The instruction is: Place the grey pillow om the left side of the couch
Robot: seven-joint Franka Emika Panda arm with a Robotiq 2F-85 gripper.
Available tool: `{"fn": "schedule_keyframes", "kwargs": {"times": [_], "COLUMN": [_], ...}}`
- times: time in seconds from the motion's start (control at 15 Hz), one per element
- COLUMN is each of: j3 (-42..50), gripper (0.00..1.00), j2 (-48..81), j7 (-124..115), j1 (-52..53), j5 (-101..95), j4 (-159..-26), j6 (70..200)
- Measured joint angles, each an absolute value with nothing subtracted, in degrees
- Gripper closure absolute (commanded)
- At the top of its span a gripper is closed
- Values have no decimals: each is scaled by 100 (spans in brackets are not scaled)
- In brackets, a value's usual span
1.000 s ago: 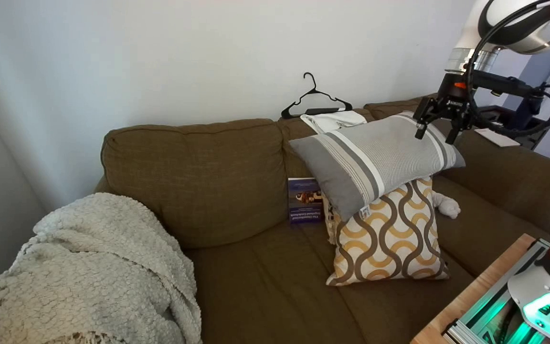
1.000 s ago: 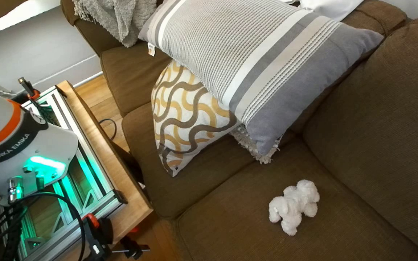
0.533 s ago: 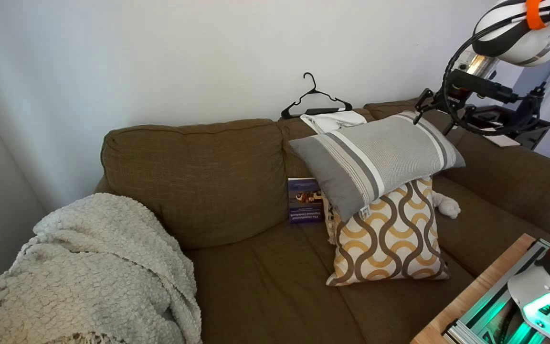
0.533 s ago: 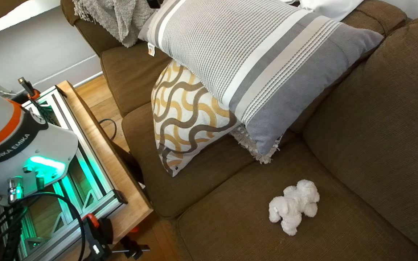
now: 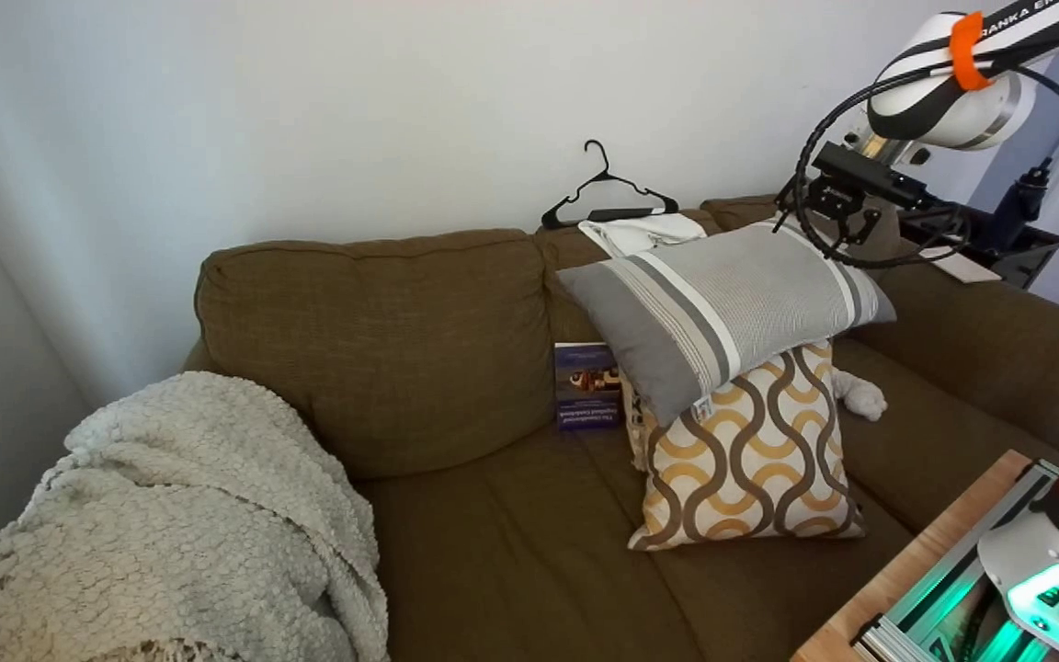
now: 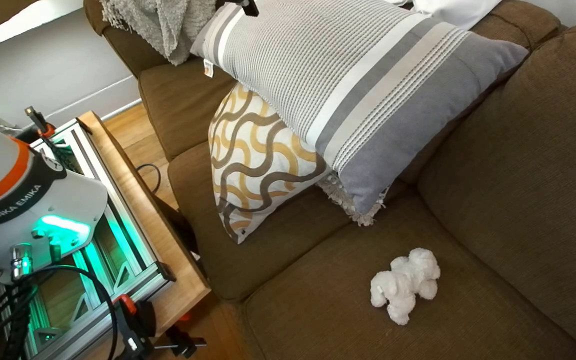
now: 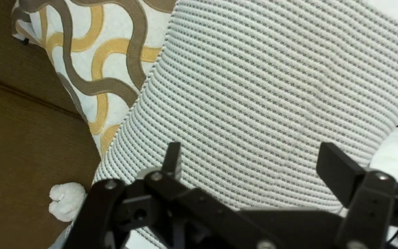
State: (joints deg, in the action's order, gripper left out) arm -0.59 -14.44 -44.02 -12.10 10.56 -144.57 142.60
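Grey pillow (image 5: 741,285): lies tilted on the couch (image 5: 382,359), across the top of the patterned pillow (image 5: 755,450); stripe bands near both ends; shows in both exterior views.
Pincer (image 7: 252,159): fingers (image 7: 173,159) spread wide apart; in the wrist view they show against the ribbed middle of the grey pillow; cannot tell whether they touch it.
Arm (image 5: 975,124): white and black; held above the grey pillow in an exterior view.
Patterned pillow: white with brown and yellow curves; directly beneath the grey pillow, lower part uncovered.
Fringe (image 6: 340,197): pale tassels just under a corner of the grey pillow; the rest is hidden.
Book (image 5: 586,386): purple cover, standing just beside the grey pillow.
White cloth (image 5: 644,233): on the couch back, just behind the grey pillow.
Hanger (image 5: 621,213): black, hook up, behind the grey pillow.
Toy (image 6: 407,285): white, fluffy, on the couch, near the grey pillow but apart from it.
Blanket (image 5: 208,515): cream, heaped, well apart from the grey pillow.
Robot base (image 6: 68,195): on the desk (image 6: 188,282), in front of the grey pillow; green light lit.
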Motion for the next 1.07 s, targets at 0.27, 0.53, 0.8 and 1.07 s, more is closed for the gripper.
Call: {"fn": "schedule_keyframes", "kwargs": {"times": [0.27,0.53,0.8,1.07], "j3": [-75,-360,-708,-376], "gripper": [0,0,0,0], "j2": [-1466,-1110,-294,504], "j7": [-4744,-6500,-8233,-8645], "j1": [-1226,-1456,-1842,-1252], "j5": [925,186,-763,-559], "j4": [-14453,-14401,-14089,-13554], "j6": [14330,14863,15388,15571]}}
